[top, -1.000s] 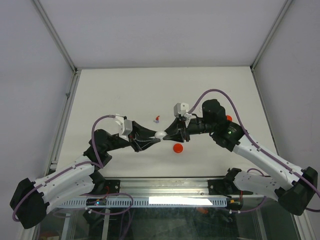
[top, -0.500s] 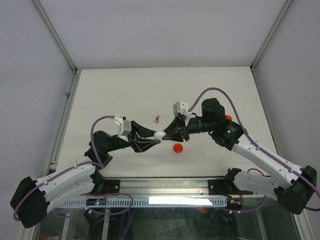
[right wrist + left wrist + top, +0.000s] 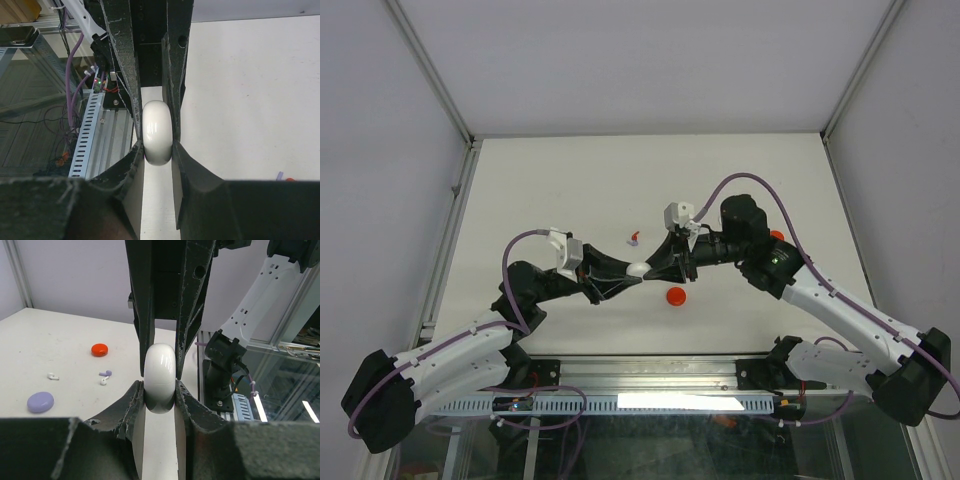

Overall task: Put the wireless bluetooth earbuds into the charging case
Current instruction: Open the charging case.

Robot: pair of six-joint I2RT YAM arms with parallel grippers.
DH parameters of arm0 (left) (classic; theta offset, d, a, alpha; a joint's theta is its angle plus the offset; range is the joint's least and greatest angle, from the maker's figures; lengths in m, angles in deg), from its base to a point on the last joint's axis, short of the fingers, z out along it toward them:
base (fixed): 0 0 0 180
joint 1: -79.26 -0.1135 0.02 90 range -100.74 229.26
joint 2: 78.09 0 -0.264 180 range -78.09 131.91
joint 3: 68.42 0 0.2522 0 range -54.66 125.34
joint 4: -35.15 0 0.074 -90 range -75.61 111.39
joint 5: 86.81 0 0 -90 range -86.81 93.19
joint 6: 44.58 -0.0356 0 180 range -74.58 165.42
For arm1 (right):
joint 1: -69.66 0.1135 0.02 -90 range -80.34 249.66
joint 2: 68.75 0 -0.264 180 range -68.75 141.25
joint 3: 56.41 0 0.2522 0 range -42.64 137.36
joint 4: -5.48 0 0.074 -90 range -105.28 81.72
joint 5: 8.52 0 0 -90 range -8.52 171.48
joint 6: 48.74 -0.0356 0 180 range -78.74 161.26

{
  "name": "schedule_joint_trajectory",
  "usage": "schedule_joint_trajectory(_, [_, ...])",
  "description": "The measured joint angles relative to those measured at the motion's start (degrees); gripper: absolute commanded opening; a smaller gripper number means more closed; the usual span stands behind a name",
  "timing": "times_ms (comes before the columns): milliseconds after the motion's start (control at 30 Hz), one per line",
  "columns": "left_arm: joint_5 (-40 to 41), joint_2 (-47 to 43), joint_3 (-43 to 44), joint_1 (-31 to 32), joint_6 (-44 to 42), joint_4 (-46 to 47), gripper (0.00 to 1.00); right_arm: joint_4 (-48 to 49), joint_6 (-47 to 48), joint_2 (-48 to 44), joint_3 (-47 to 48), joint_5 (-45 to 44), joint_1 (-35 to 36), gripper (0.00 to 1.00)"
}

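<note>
A white, rounded charging case (image 3: 637,269) hangs above the table's middle, pinched from both sides. My left gripper (image 3: 159,390) is shut on its lower end, the case (image 3: 160,377) filling the gap between the fingers. My right gripper (image 3: 158,150) is shut on the opposite end of the case (image 3: 157,131). The case's lid looks closed. On the table lie tiny earbuds: a white one (image 3: 52,376), and a purple one (image 3: 105,373) beside another white one (image 3: 103,381). From above, small earbuds (image 3: 633,239) show just beyond the grippers.
A red puck (image 3: 674,296) lies on the table just right of the grippers, also seen as the red puck (image 3: 100,349). A purple puck (image 3: 40,402) rests beneath the right arm. Another red object (image 3: 777,236) peeks out behind the right arm. Metal rails run along the near edge.
Both grippers and the case between them have barely moved. The case stays pinched by both.
</note>
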Motion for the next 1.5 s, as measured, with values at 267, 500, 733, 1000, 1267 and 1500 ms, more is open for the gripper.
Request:
schedule_joint_trajectory(267, [0.0,0.0,0.0,0.0,-0.1,0.0,0.00,0.2,-0.6,0.0,0.0,0.0,0.0,0.37])
schedule_joint_trajectory(500, [-0.5,0.0,0.0,0.0,-0.4,-0.3,0.00,2.1,-1.9,0.0,0.0,-0.6,0.0,0.44])
schedule_joint_trajectory(733, [-0.8,0.0,-0.1,0.0,-0.9,-0.2,0.00,2.4,-2.6,0.0,0.0,-2.5,0.0,0.44])
schedule_joint_trajectory(1000, [-0.8,-0.1,-0.1,-0.1,-2.9,-1.0,0.00,1.8,-3.9,-0.5,0.0,-5.2,0.1,0.43])
schedule_joint_trajectory(1267, [-0.9,-0.6,-1.0,-0.1,-4.8,-2.3,0.00,1.1,-4.5,-0.6,0.6,-8.8,0.1,0.44])
schedule_joint_trajectory(1500, [-1.4,-1.0,-1.1,0.0,-4.9,-2.3,0.00,0.7,-4.6,0.5,1.9,-11.5,0.0,0.46])
